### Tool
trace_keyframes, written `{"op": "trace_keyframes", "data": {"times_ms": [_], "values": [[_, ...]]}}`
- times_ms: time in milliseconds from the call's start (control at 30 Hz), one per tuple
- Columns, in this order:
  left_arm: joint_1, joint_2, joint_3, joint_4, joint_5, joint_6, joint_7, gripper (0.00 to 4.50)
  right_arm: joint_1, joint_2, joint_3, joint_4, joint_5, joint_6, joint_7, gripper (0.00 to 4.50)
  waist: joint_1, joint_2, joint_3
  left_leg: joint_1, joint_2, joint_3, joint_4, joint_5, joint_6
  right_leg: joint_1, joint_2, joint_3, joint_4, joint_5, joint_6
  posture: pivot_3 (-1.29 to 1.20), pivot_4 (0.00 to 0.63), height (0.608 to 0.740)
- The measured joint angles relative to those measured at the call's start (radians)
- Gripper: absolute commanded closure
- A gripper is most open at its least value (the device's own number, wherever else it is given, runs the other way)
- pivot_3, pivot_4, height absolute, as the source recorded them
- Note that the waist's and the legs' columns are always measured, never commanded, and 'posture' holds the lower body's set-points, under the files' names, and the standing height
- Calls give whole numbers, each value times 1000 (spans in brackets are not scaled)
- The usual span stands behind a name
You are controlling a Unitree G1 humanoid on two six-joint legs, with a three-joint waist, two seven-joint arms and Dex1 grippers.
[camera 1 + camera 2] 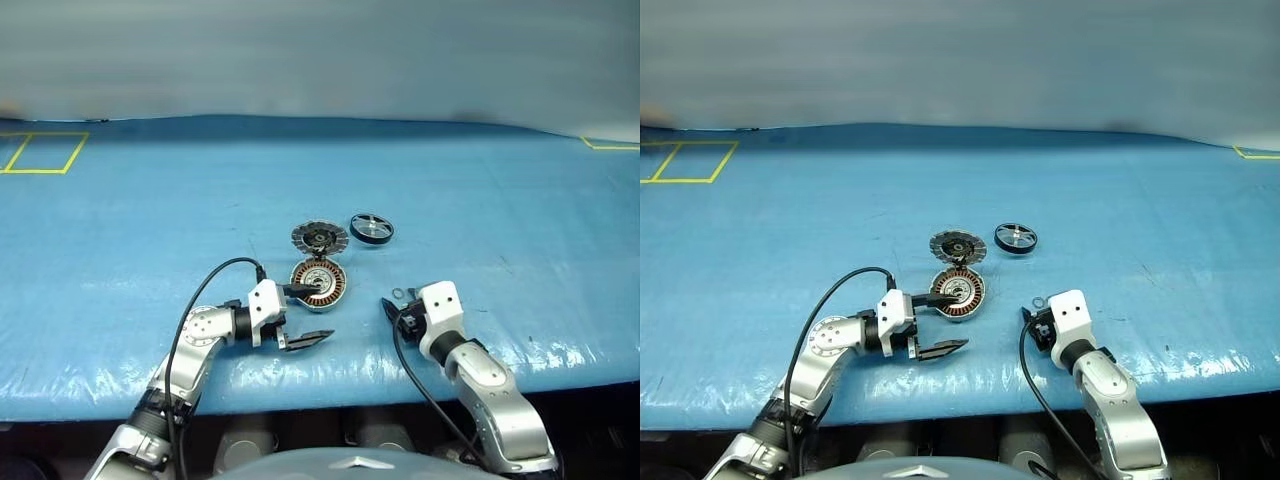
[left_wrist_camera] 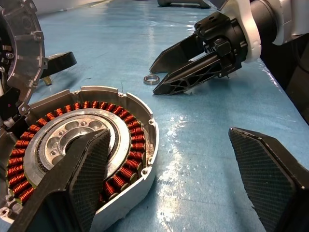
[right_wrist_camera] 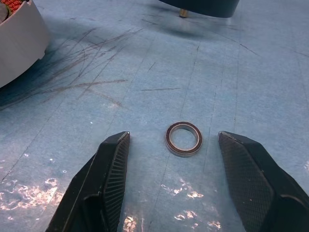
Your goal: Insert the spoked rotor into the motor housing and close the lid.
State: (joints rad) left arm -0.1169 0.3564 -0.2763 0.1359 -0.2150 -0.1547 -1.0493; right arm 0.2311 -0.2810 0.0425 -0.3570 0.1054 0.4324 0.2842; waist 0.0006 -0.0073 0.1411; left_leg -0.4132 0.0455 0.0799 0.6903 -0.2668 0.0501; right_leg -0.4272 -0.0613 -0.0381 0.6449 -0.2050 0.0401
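Head views: left claw (image 1: 303, 315) spread wide, empty; one finger lies over the motor housing (image 1: 322, 283), the other on the blue surface (image 1: 120, 260) beside it. The lid (image 1: 319, 238) stands open just beyond the housing. Spoked rotor (image 1: 372, 228) rests beyond the right claw (image 1: 392, 306).

Left wrist view: finger (image 2: 87, 164) sits over the housing hub, copper windings ringing it.

Right wrist view: right claw partly open, empty; a small ring (image 3: 184, 138) lies between its fingers.
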Motion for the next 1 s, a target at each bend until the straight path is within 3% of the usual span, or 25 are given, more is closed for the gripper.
{"op": "trace_keyframes", "data": {"times_ms": [333, 433, 633, 1000], "values": [[1, 9, 52, -165, -114, 122, -4, 330, -10, -1, 8, 13, -16, -13, 0, 1422, -4, 0, 0, 0, 0, 0, 0, 0, 0, 1, 0, 0, 0, 0, 0, 0, 150, 740], [1, 21, 50, -182, -108, 153, 11, 288, -11, -1, 15, 17, -19, -18, 2, 2052, -5, 0, 0, 0, 0, 0, 0, 0, 0, 1, 0, 0, 0, 0, 0, 0, 150, 740], [12, 47, 52, -182, -81, 166, 33, 288, -7, -3, 30, 18, -22, -29, 14, 3844, -5, 0, 0, 0, 0, -1, 0, 0, 0, -1, 0, 0, -1, 0, 0, 0, 150, 740], [24, 72, 73, -140, -73, 149, 43, 288, -6, -6, 37, -22, 0, -3, 54, 3844, -5, 0, 0, -2, 0, -1, -1, 0, 0, -1, 0, -1, -1, 0, 0, 0, 150, 740]]}}
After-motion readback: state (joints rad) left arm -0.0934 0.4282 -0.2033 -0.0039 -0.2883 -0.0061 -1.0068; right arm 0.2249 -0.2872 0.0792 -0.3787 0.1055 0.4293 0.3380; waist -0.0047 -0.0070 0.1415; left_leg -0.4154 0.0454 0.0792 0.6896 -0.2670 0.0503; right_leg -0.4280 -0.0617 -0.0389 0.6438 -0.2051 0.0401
